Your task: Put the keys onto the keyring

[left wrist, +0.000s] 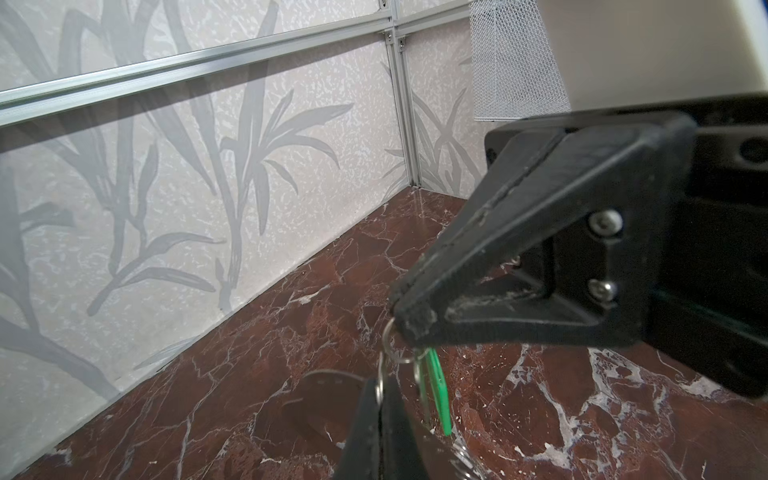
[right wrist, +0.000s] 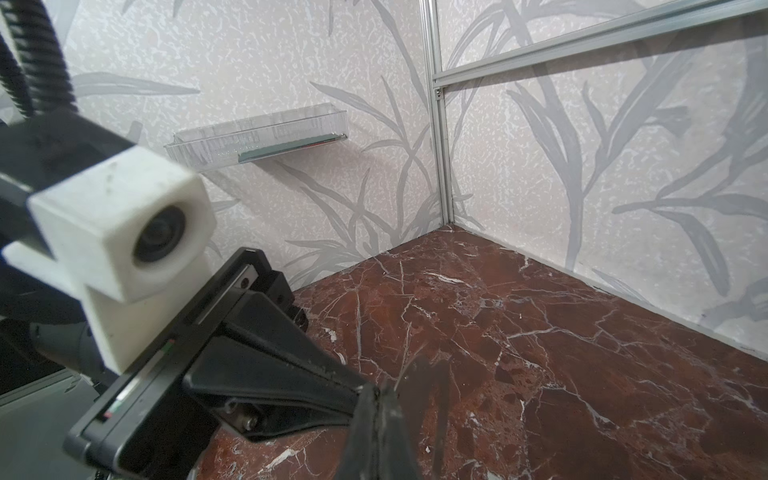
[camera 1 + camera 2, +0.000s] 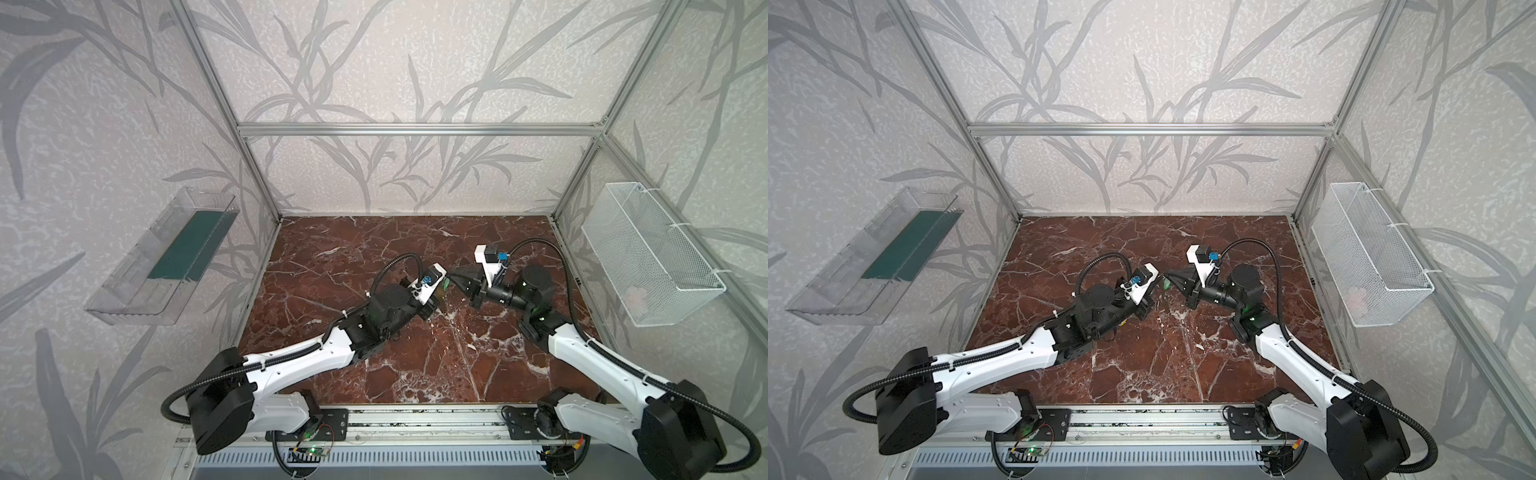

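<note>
Red-brown marble veined in white makes up the table point(image 3: 332, 257), and both pincers meet above its middle. The right gripper point(image 1: 409, 328) has its jaws pressed together on the top of a thin wire keyring point(image 1: 388, 338), seen close in the left wrist view. The left gripper point(image 1: 380, 392) comes from the opposite side, also clamped tight, and seems to pinch the same wire lower down. I cannot tell whether that is one loop or two linked ones. From the wire, just beside both tips, the green key point(image 1: 436, 390) hangs free above the marble; in both top views it shows only as a green speck point(image 3: 446, 284) between the grippers. So the green key looks threaded, or very nearly so. The yellow key I cannot make out with any certainty, so I judge its threading is still to be done or confirmed. More metal loops point(image 1: 461, 453) glint below the left fingers, too blurred to read. Further out, a clear tray point(image 3: 166, 257) and a wire basket point(image 3: 648, 257) hang on opposite side walls.
</note>
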Robot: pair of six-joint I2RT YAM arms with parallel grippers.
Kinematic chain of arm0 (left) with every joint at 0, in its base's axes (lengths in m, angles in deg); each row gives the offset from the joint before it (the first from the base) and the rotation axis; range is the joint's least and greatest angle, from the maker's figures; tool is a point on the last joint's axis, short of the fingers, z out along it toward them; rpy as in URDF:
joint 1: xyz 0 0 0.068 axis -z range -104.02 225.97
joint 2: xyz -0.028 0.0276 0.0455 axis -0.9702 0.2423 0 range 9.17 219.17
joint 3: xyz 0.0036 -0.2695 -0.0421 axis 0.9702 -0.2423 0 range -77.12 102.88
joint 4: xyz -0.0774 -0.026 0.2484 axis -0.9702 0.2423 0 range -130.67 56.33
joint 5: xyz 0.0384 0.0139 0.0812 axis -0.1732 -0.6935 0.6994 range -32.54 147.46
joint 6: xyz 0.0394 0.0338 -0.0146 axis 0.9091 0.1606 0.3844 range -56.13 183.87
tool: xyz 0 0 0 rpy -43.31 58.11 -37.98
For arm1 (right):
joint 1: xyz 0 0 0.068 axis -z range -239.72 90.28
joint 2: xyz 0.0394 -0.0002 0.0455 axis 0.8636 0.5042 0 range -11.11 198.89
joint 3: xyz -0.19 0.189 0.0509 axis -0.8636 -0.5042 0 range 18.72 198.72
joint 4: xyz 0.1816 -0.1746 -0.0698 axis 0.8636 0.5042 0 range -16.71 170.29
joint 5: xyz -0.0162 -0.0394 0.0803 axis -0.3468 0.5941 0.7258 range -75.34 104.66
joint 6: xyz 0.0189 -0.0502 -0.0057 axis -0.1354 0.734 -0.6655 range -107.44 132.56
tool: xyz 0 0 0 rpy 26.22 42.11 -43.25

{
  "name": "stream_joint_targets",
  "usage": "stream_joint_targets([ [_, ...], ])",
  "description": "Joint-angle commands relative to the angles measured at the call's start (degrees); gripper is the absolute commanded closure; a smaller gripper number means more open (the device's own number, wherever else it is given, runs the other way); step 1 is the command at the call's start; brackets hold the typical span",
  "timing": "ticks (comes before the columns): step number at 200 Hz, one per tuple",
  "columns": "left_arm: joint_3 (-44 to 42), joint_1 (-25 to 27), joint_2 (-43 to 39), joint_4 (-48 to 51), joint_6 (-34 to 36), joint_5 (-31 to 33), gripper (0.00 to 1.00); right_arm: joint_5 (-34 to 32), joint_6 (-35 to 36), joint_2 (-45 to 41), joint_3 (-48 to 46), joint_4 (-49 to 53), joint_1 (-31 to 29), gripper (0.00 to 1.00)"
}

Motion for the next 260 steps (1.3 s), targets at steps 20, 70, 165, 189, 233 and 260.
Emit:
stream_joint_targets([
  [20,0.86,-0.24,-0.86,-3.05,-0.04,-1.28,1.00,0.41,0.58,-0.60,2.40,-0.59,0.14,1.00],
  [70,0.49,-0.22,-1.16,-3.22,0.22,-2.73,1.00,-0.56,0.56,-0.78,2.64,-0.18,0.12,1.00],
  [165,-0.33,-0.23,-2.00,-3.76,0.40,-4.66,1.00,-1.68,0.78,-0.86,3.07,0.91,0.12,1.00],
  [189,-0.53,-0.23,-2.11,-4.06,0.48,-4.81,1.00,-1.79,0.91,-0.79,3.11,1.25,0.14,1.00],
  [233,-0.80,-0.21,-2.30,-4.88,0.42,-5.02,1.00,-1.70,1.43,-0.68,3.30,2.05,0.13,1.00],
  [260,-1.04,-0.21,-2.54,-5.55,0.13,-5.16,1.00,-1.57,1.81,-0.73,3.38,2.64,-0.04,1.00],
])
